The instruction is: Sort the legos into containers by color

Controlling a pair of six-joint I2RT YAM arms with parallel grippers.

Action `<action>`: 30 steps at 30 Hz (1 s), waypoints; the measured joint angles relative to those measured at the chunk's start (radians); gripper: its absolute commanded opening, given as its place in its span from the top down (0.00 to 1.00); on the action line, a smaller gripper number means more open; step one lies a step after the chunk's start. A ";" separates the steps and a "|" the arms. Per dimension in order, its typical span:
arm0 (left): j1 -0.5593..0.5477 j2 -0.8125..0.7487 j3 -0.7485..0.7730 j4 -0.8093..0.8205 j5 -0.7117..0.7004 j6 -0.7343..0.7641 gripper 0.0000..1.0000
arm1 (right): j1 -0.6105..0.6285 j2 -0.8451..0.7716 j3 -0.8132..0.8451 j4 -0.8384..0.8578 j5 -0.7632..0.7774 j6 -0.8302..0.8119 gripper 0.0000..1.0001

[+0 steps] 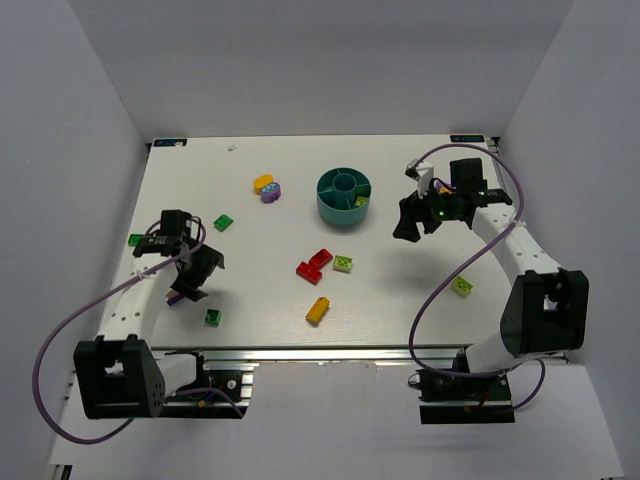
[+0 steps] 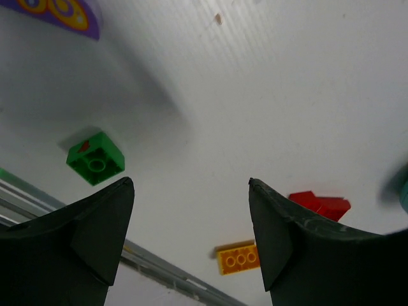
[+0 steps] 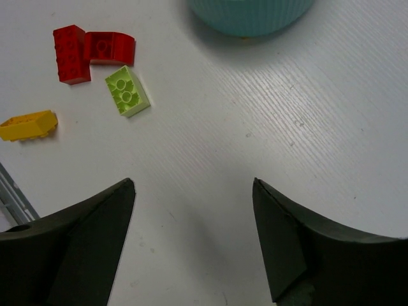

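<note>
Left fingers (image 2: 76, 242) are spread wide with nothing between them, hanging over the left side of the white worktop (image 1: 400, 320). From the left wrist, a dark green brick (image 2: 95, 159) lies just past one fingertip. A purple brick (image 2: 60, 11) is cut off by the top edge of that view.

Over to the right: the right fingers (image 3: 299, 242) are wide apart too, empty, hovering just right of the teal dish (image 1: 330, 208). The dish sits at the far centre of the worktop, and one lime green brick (image 1: 361, 202) is already in a wedge on its right side.

Most of the legos lie loose. Mid-worktop, two red bricks (image 3: 89, 51) touch each other, and a lime brick (image 3: 127, 92) lies just beside them. A yellow brick (image 3: 29, 124) lies apart, nearer the arms.

Left of the dish, a yellow-orange brick (image 1: 263, 182) touches a second purple brick (image 1: 270, 193). A green brick (image 1: 223, 223) rests near the left arm, and another green brick (image 1: 136, 240) lies out at the left edge. One more lime brick (image 1: 462, 286) lies beside the right arm, well apart from the dish.
</note>
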 measured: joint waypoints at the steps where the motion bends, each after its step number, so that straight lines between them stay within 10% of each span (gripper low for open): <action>1: 0.001 -0.024 -0.021 0.002 0.019 0.011 0.18 | 0.000 0.016 0.013 -0.006 -0.002 -0.006 0.15; 12: -0.034 -0.140 -0.138 0.191 0.233 0.137 0.18 | 0.142 0.069 0.022 -0.128 0.021 -0.235 0.12; 30: -0.066 -0.205 -0.116 0.381 0.281 0.183 0.18 | 0.593 0.466 0.290 -0.048 0.430 -0.034 0.20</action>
